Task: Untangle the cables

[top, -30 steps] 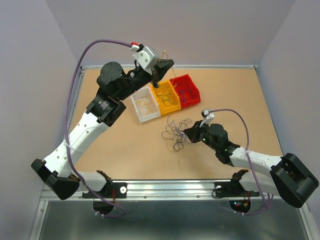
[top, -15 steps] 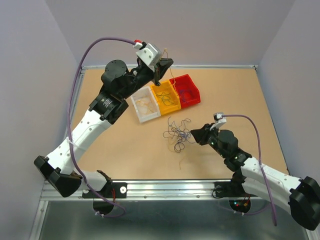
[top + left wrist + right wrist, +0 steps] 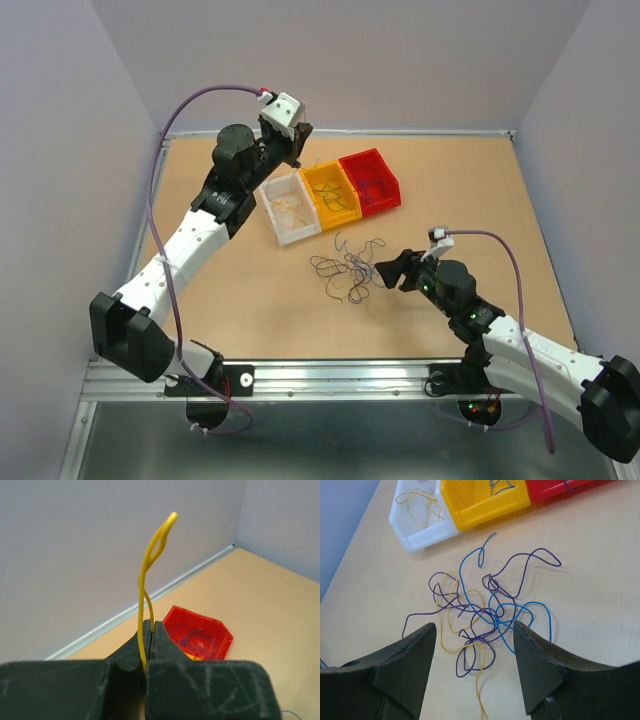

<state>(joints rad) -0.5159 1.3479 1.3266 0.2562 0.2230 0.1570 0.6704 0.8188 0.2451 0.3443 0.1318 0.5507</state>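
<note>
A loose tangle of thin cables in blue, purple and yellow lies on the tabletop in front of three bins. My right gripper hovers just right of it, open and holding nothing. In the right wrist view the cables lie beyond and between the spread fingertips of the right gripper. My left gripper is raised behind the white bin. In the left wrist view the left gripper is shut on a single yellow cable that stands up in a loop.
Three small bins sit in a row at the back of the table: a white bin holding pale yellow wires, a yellow bin with a few wires, and a red bin with purple wires. Grey walls enclose the table.
My right gripper opened, letting go of the tangle, and drew back slightly. The left arm carried the yellow cable leftward, from above the yellow bin to behind the white bin.
</note>
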